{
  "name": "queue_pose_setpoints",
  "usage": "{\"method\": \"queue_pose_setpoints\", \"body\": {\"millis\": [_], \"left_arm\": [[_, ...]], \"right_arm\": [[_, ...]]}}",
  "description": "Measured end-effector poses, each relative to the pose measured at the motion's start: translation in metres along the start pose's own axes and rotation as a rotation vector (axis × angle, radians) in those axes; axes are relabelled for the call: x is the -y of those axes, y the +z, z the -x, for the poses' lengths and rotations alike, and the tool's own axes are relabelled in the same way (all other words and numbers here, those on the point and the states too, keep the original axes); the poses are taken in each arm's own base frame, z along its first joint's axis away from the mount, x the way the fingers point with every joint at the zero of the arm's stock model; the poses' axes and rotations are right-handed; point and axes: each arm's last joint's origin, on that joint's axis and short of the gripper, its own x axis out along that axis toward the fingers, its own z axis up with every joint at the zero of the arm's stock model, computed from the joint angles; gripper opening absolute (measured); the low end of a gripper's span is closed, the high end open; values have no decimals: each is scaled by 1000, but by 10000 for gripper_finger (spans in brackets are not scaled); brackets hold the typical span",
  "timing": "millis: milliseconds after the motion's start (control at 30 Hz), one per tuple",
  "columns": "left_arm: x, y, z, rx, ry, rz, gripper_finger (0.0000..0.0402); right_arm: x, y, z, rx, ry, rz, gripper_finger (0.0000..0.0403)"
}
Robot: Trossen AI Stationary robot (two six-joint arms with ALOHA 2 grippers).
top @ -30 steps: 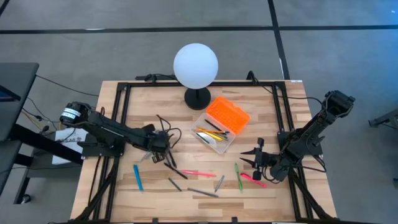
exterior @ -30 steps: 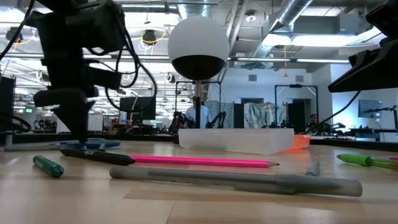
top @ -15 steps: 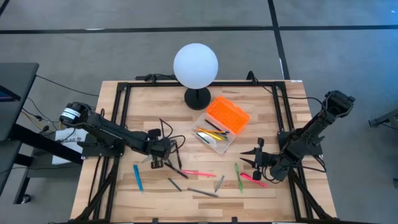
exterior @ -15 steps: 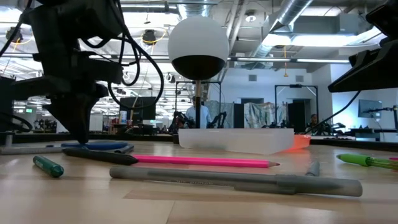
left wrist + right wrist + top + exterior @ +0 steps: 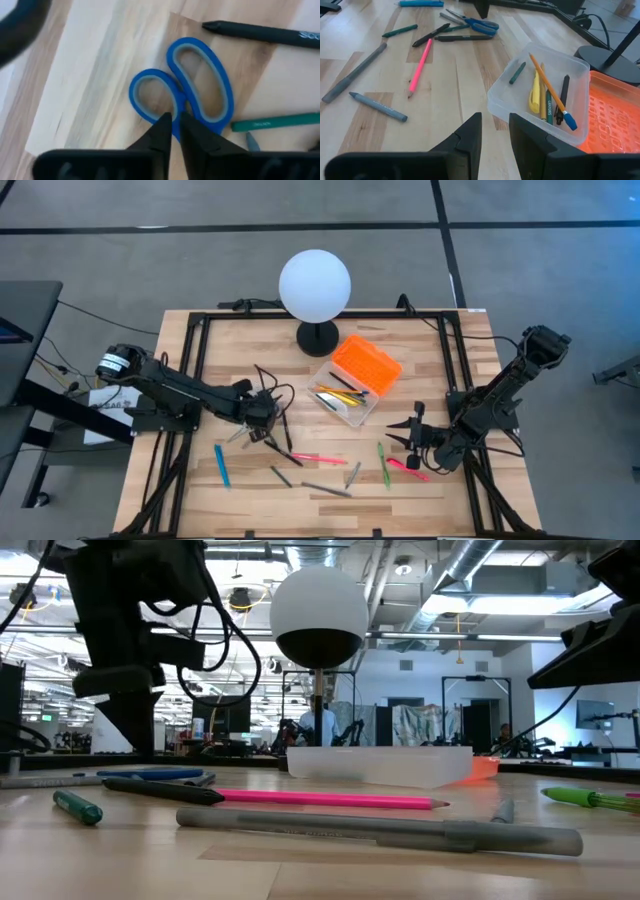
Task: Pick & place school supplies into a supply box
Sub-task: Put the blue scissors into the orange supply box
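Your left gripper (image 5: 175, 120) hovers over the scissors (image 5: 185, 92) on the counter (image 5: 100, 60), fingers nearly closed and empty, tips at the junction of the two handle loops (blades hidden beneath). The supply box (image 5: 350, 388) lies well apart, toward the right gripper (image 5: 495, 125), whose fingers are narrowly parted.

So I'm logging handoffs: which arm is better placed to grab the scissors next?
Left. The left gripper hangs right over the blue scissors, fingers nearly shut at the handles. The right gripper waits across the table beside the supply box.
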Motion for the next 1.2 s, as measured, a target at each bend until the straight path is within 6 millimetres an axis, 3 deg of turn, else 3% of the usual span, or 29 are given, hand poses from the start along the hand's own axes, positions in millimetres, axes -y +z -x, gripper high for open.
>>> {"method": "queue_pose_setpoints", "body": {"millis": [267,500,967,1200], "left_arm": [[-5,7,-3,24,-9,34,121],[-9,10,-10,28,-80,30,154],[-18,-3,-26,0,-103,13,154],[-14,-3,-26,18,-124,-145,93]], "right_arm": [[9,-12,-5,-25,-39,-38,93],[16,-19,-9,-31,-65,-56,93],[12,-19,-6,-24,-38,-38,93],[12,-19,-6,-23,-39,-39,93]]}}
